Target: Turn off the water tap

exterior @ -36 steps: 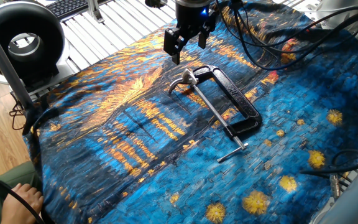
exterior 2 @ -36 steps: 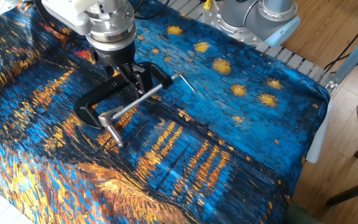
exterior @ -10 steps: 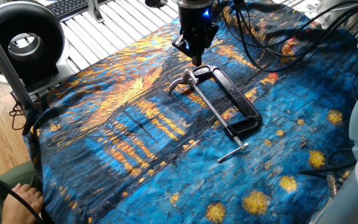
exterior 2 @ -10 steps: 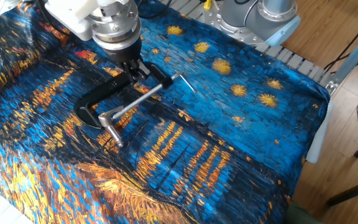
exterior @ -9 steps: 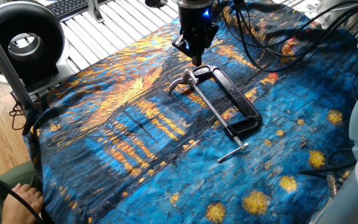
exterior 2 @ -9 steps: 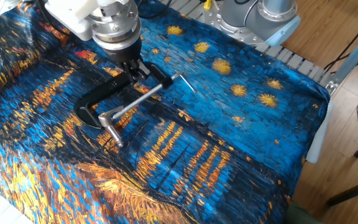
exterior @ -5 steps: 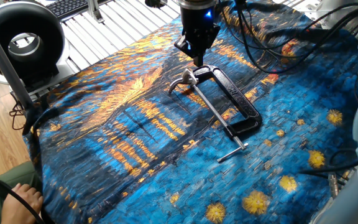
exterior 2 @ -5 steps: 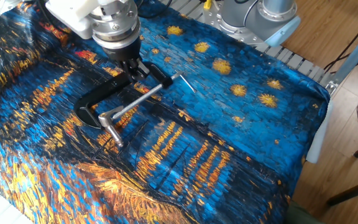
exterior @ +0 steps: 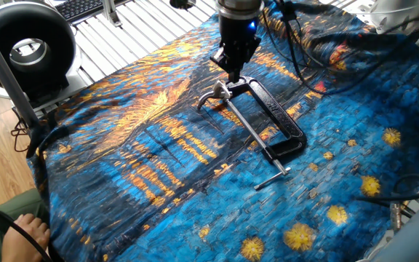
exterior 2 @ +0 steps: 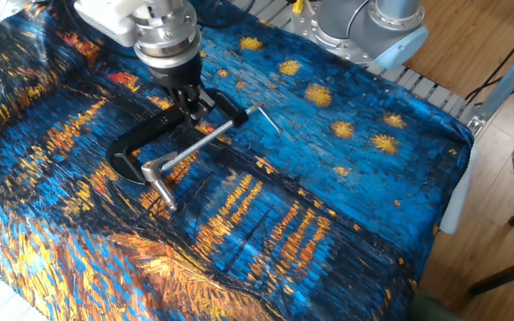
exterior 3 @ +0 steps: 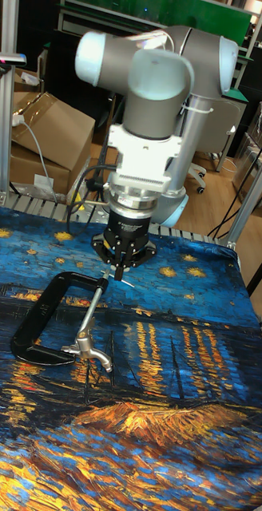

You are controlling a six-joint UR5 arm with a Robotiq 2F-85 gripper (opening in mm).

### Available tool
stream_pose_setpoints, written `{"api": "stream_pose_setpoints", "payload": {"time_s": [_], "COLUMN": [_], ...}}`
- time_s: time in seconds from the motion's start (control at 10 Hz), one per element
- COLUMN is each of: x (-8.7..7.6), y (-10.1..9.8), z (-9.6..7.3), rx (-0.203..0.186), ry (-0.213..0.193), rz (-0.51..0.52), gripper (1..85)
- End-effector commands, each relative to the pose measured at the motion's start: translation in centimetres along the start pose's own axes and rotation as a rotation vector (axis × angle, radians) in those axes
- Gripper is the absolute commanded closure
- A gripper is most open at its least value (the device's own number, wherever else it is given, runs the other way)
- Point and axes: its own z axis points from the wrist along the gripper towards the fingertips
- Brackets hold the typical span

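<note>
The water tap (exterior: 213, 94) is a small shiny silver faucet with a curved spout. It is held at one end of a black C-clamp (exterior: 276, 118) lying on the painted cloth. It also shows in the other fixed view as the tap (exterior 2: 158, 170) and in the tall view as the tap (exterior 3: 89, 349). A long silver screw rod (exterior: 252, 138) runs from it to a T-bar end. My gripper (exterior: 233, 73) hangs above the clamp, apart from the tap, its fingers pointing down and shut with nothing between them. The same gripper (exterior 2: 190, 109) (exterior 3: 119, 271) shows over the clamp frame.
A blue and orange painted cloth (exterior: 158, 160) covers the table. A black ring-shaped device (exterior: 26, 48) stands at the far left, with cables (exterior: 304, 40) behind the arm. A person's hand (exterior: 22, 230) rests at the lower left corner. Cardboard boxes (exterior 3: 47, 128) sit behind the table.
The gripper, open 3.6 s ago, is now shut. It has shifted slightly right and down towards the clamp. Tap and clamp have not moved.
</note>
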Motion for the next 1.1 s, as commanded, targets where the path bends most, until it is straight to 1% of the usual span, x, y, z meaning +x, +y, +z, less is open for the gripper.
{"api": "stream_pose_setpoints", "payload": {"time_s": [0.0, 0.1, 0.2, 0.3, 0.4, 0.5, 0.7, 0.8, 0.9, 1.0], "x": [-0.1, -0.2, -0.2, 0.0, 0.5, 0.8, 2.2, 2.5, 2.0, 1.6], "y": [0.8, 0.9, 0.8, 0.2, -1.0, -1.7, -2.8, -3.8, -4.1, -3.9], "z": [1.3, 1.1, 0.8, 0.6, 0.7, 0.6, 0.5, 0.4, 0.4, 0.5], "rx": [-0.077, -0.079, -0.063, -0.037, 0.009, 0.037, 0.079, 0.120, 0.129, 0.122], "ry": [-0.051, -0.052, -0.039, -0.027, -0.008, 0.004, 0.056, 0.064, 0.046, 0.033], "rz": [0.001, 0.001, 0.005, -0.002, -0.008, -0.002, 0.040, 0.066, 0.072, 0.039], "gripper": [84.3, 84.3, 84.3, 84.3, 84.3, 84.3, 84.3, 84.3, 84.3, 84.3]}}
